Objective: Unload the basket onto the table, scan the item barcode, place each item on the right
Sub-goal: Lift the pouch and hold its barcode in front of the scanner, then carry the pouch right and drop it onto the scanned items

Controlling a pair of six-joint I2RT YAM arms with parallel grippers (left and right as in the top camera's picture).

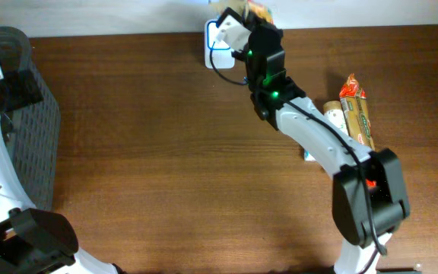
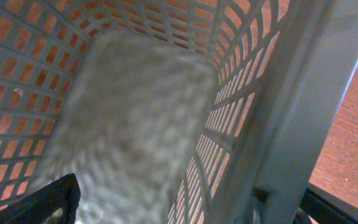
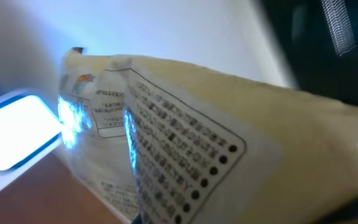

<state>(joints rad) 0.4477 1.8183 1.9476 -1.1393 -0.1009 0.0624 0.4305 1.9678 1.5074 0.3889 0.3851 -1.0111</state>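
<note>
The item [image 3: 185, 130] is a pale yellow packet with printed black text, and blue light falls on its face. My right gripper [image 1: 243, 36] is shut on the packet [image 1: 231, 32] and holds it over the white, blue-rimmed scanner [image 1: 211, 52] at the table's far edge. The scanner [image 3: 11, 134] glows at the left of the right wrist view, where the packet hides my fingers. No barcode can be made out. My left gripper [image 2: 191, 205] hangs open at the grey basket's rim, with only its dark fingertips [image 2: 48, 202] showing and nothing between them.
The grey mesh basket [image 1: 40, 129] stands at the table's left edge. At the right lie an orange snack packet [image 1: 358, 110], a beige tube [image 1: 336, 114] and a small white object [image 1: 310, 155] partly under the right arm.
</note>
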